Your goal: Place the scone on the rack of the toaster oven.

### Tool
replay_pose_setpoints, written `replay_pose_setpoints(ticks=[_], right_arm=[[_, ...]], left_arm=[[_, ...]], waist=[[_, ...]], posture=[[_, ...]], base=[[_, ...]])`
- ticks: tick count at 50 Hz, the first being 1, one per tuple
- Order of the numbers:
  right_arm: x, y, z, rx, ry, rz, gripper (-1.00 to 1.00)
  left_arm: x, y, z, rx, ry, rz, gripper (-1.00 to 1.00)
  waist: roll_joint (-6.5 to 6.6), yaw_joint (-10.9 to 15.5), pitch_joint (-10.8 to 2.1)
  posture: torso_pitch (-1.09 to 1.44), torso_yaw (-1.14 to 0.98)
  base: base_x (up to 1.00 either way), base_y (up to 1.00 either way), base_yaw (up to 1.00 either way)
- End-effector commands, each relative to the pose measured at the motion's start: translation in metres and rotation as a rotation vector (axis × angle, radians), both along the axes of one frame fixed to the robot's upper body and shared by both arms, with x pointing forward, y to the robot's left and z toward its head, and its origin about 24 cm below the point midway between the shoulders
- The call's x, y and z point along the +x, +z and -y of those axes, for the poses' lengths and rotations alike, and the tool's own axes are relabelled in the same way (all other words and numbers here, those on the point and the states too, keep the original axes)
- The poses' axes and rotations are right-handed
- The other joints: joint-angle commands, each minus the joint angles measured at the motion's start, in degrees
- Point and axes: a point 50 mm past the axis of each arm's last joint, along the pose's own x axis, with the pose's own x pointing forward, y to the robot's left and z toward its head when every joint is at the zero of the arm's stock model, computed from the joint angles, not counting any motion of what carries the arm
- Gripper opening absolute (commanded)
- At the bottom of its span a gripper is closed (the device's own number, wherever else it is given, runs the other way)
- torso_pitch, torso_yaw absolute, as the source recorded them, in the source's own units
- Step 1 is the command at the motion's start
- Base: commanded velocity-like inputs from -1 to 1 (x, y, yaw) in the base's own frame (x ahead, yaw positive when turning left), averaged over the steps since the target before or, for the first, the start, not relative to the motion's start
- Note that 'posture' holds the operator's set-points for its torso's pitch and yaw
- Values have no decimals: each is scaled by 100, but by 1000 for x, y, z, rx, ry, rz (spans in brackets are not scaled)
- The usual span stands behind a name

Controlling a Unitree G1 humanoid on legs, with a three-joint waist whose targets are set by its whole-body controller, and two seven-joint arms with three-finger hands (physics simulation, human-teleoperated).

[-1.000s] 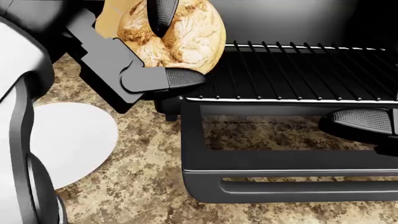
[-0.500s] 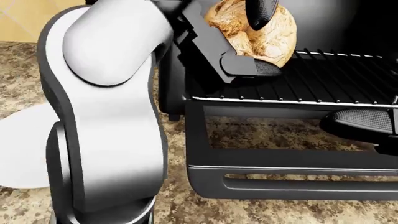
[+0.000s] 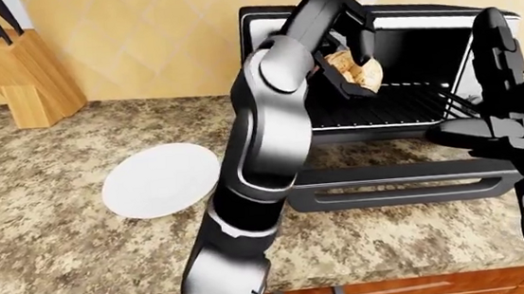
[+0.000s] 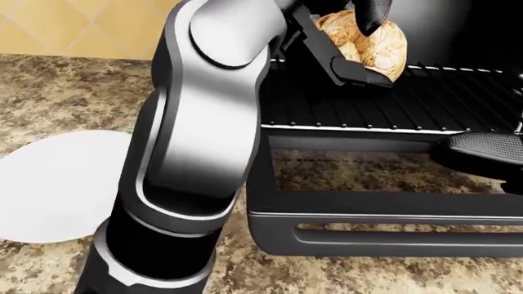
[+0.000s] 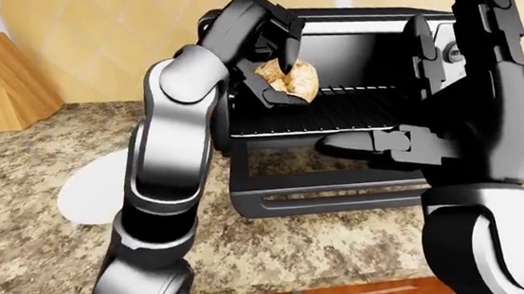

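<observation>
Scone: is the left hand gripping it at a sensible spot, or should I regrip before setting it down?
Keep it. The left hand pinches the scone across its rounded flanks from above, leaving its underside free toward the rack.

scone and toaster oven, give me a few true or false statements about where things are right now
1. The left hand is closed round the scone. True.
2. The scone lies on the white plate. False: the plate is bare; the scone is held above the rack.
3. The toaster oven door is open. True.
4. The right hand grips the door. False: its fingers are spread open, holding nothing.
5. A wooden knife block stands at the left of the left-eye view. True.
</observation>
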Motion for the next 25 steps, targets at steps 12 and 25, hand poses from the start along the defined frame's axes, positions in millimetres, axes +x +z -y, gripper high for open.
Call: replay_pose_setpoints(ticks=[12,25], right_arm=[[-8,7,8,10,-14,56,100],[-8,6,9,12,-16,56,100]], left_arm=[[13,-2,15,-16,-14,44,-100],[31,-10,24,-20,2,18,-100]], waist=[[-48,-17,-95],[-63,-29,-115]], posture=[[-33,0],[-33,0]], base=[[0,0,0],[0,0,0]])
